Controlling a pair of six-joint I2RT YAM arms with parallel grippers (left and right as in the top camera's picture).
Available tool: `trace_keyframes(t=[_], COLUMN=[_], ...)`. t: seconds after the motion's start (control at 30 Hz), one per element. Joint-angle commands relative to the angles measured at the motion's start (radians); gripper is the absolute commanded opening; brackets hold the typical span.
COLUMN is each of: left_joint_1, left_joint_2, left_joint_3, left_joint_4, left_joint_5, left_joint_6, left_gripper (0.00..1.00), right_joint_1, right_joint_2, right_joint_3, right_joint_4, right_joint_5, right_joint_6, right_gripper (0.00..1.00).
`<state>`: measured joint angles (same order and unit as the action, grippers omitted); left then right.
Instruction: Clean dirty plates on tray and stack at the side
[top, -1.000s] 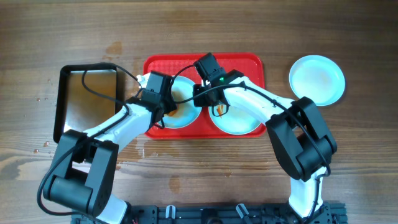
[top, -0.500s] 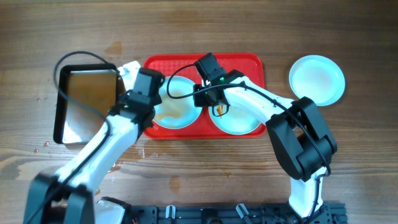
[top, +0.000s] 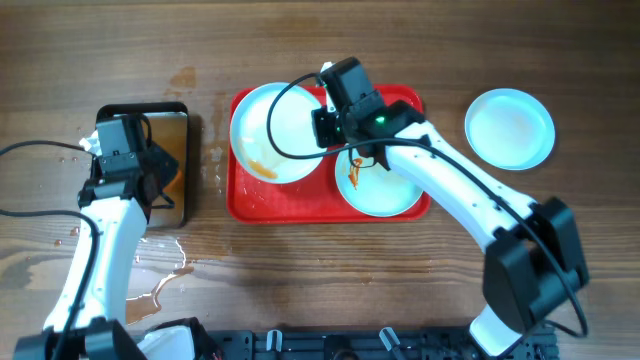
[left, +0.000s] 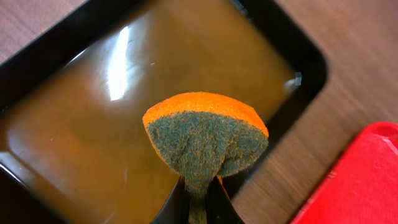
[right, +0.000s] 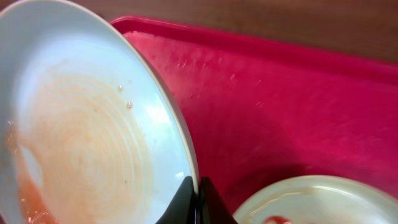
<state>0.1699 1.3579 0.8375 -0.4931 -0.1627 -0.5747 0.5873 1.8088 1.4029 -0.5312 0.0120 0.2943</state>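
Observation:
The red tray (top: 400, 98) holds one pale plate, with another lifted above it. My right gripper (top: 328, 125) is shut on the rim of the left plate (top: 275, 130) and holds it tilted up above the tray; it carries an orange sauce smear. In the right wrist view the jaws (right: 198, 202) pinch that plate's rim (right: 93, 137) over the tray (right: 280, 93). A second smeared plate (top: 385, 190) lies flat on the tray's right part. A third plate (top: 509, 127) lies on the table to the right. My left gripper (left: 198, 202) is shut on an orange and green sponge (left: 205, 140) over the black pan (left: 74, 143).
The black pan (top: 108, 200) with brownish water stands left of the tray. Water puddles lie on the wooden table (top: 160, 280) below the pan. Cables run over the tray and off the table's left side.
My left arm has swung from the left plate over to the black pan with the sponge. My right gripper has lifted and tilted the left plate.

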Motion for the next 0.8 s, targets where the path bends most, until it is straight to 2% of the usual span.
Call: trace_keyframes(t=[0.0,0.13,0.27,0.4,0.43,0.57,0.7,0.77], left_joint_1=[0.059,0.122,0.13,0.132,0.132,0.132,0.132,0.132], left_joint_2=[0.064,0.119,0.153,0.187,0.192,0.193,0.193,0.193], left_joint_3=[-0.005,-0.005,-0.005,-0.005,-0.005,-0.005,-0.005,-0.005], left_joint_4=[0.031,0.07,0.08,0.099,0.105,0.112,0.112,0.111], left_joint_5=[0.032,0.036,0.039,0.039,0.039,0.039,0.039,0.039], left_joint_6=[-0.006,-0.005,-0.005,-0.005,-0.005,-0.005,0.021,0.021], left_gripper=[0.04,0.04,0.04,0.04,0.04,0.04,0.04,0.04], right_joint_1=[0.0,0.052,0.142,0.233,0.27,0.337,0.366,0.366], right_joint_2=[-0.086,-0.142,-0.148,-0.148,-0.148,-0.148,-0.148,-0.148], right_joint_3=[0.039,0.039,0.039,0.039,0.039,0.039,0.039,0.039], right_joint_4=[-0.005,0.011,0.07,0.154,0.198,0.305,0.395,0.403], right_joint_5=[0.202,0.438,0.624,0.808,0.879,0.984,1.052,1.075], right_joint_6=[-0.149,-0.301,-0.455,-0.614,-0.701,-0.881,-0.979,-0.947], right_gripper=[0.04,0.04,0.04,0.04,0.04,0.04,0.04,0.04])
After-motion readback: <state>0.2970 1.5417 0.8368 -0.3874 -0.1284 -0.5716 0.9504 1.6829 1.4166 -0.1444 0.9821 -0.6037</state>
